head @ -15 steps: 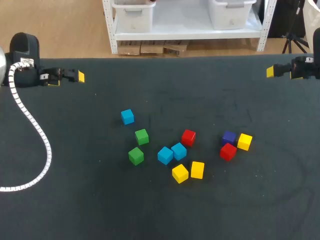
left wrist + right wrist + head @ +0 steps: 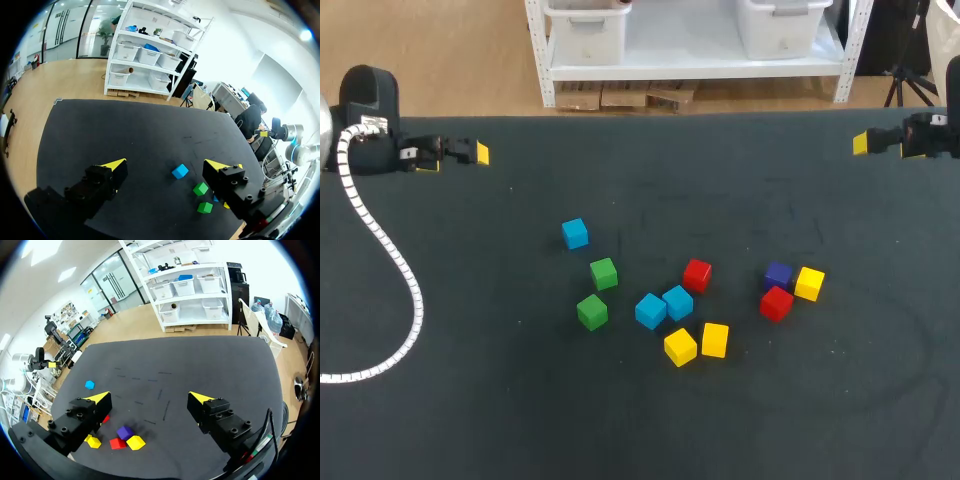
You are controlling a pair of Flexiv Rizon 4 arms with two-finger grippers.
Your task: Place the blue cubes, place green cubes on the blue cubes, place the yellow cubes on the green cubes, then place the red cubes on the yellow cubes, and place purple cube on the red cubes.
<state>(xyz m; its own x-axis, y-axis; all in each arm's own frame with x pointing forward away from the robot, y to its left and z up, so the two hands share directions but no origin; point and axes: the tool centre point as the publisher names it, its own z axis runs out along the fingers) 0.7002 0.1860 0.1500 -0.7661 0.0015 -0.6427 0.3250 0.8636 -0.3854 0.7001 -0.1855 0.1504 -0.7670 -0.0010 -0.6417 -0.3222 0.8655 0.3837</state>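
**A:** where are the cubes sitting?
**B:** scattered mid-surface [image 2: 470, 400] — blue cubes [image 2: 650, 311] and green cubes [image 2: 603, 273] leftward, purple cube [image 2: 778, 274] right beside a red cube [image 2: 776, 303] and a yellow cube [image 2: 809, 283].
**A:** end effectors?
**B:** left end effector [image 2: 167, 166] and right end effector [image 2: 148, 397] are both spread wide, gripping nothing — off at the far corners.

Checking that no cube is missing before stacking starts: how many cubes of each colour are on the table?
blue cubes: 3
green cubes: 2
yellow cubes: 3
red cubes: 2
purple cube: 1
Total: 11
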